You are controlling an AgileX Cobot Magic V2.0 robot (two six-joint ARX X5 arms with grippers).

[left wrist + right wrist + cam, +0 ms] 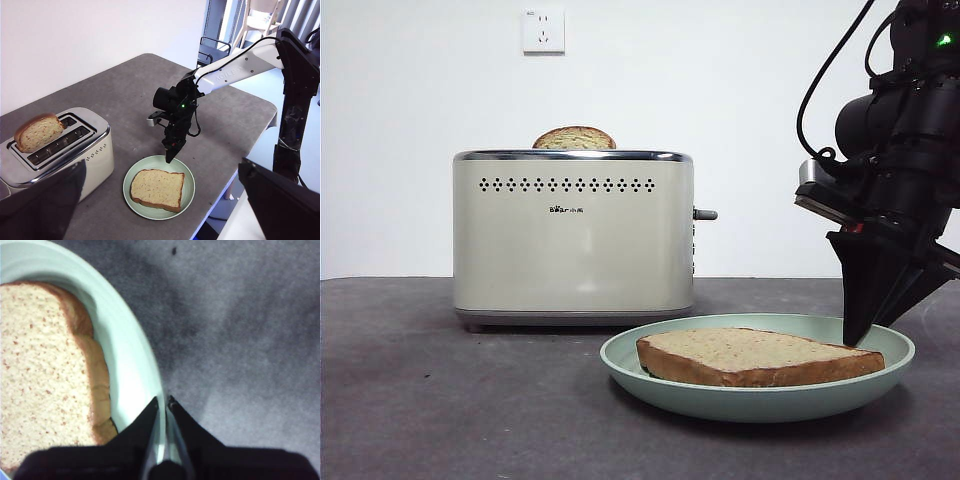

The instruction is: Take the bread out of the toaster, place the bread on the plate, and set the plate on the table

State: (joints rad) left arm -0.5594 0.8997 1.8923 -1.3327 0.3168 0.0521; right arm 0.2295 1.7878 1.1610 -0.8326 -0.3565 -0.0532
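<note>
The bread (pixel 750 355) lies flat on the mint-green plate (pixel 760 402), which appears to rest on the table (pixel 420 400) in front of the cream toaster (pixel 570 250). My right gripper (pixel 860 335) points down at the plate's right rim, and in the right wrist view it (pixel 163 402) is shut on the rim (pixel 135 365) beside the bread (pixel 40 365). A second slice (pixel 574 138) stands in the toaster, only its domed top showing. My left gripper (pixel 161 167) is open and empty, high above the toaster (pixel 95 155), the plate (pixel 128 192) and the bread (pixel 157 187).
The toaster's grey lever (pixel 705 214) sticks out on its right side. A wall socket (pixel 543 30) sits on the white wall behind. In the left wrist view the table's edge (pixel 235 170) runs close to the plate, with chairs (pixel 260 17) beyond.
</note>
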